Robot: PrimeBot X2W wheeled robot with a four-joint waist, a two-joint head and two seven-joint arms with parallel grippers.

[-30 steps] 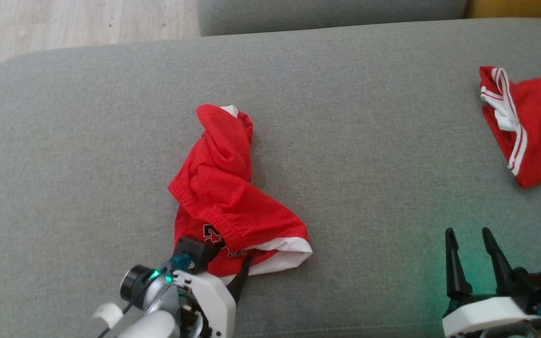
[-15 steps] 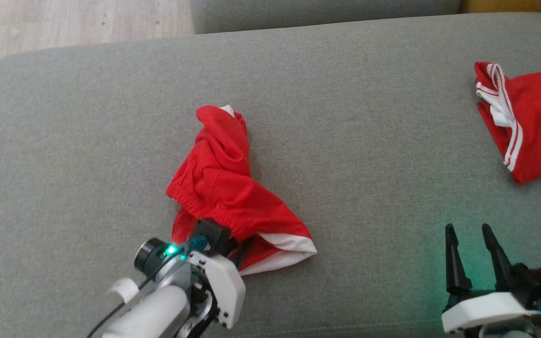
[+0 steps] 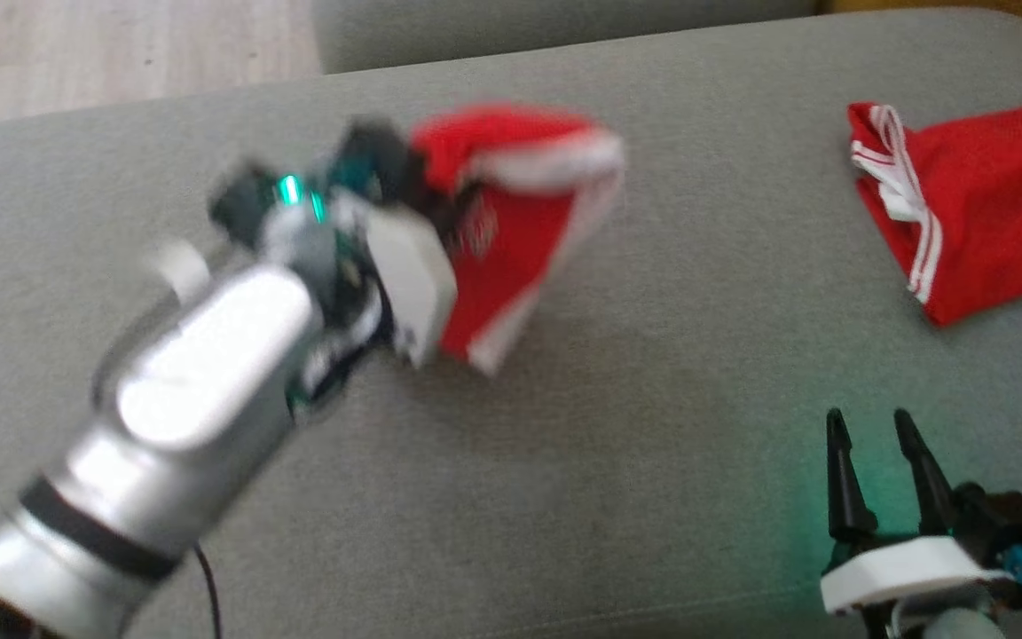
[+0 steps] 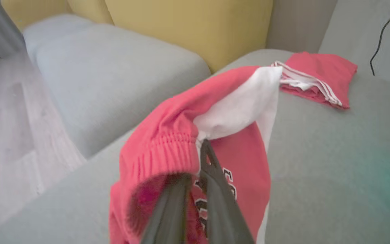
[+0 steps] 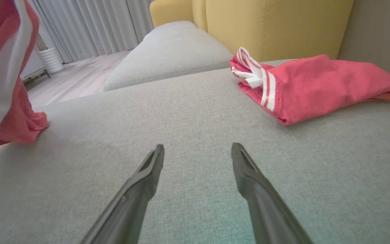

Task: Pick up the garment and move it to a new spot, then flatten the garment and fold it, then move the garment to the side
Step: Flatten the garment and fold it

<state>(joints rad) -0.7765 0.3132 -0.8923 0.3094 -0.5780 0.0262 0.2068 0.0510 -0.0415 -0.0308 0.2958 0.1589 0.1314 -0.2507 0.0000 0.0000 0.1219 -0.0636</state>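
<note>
The left gripper (image 4: 196,169) is pinched shut on the elastic waistband of the red shorts (image 3: 511,240), which hang from it over the grey sofa cushion (image 3: 653,399). The right gripper (image 3: 868,424) waits low with its fingers spread and empty. The carry likely goes best with a firm pinch and a set-down on bare cushion, well apart from the other red garment (image 3: 981,204), hem lowered first so the cloth spreads rather than bunches.

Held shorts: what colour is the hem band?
White band on red shorts; clearest in the left wrist view.
</note>
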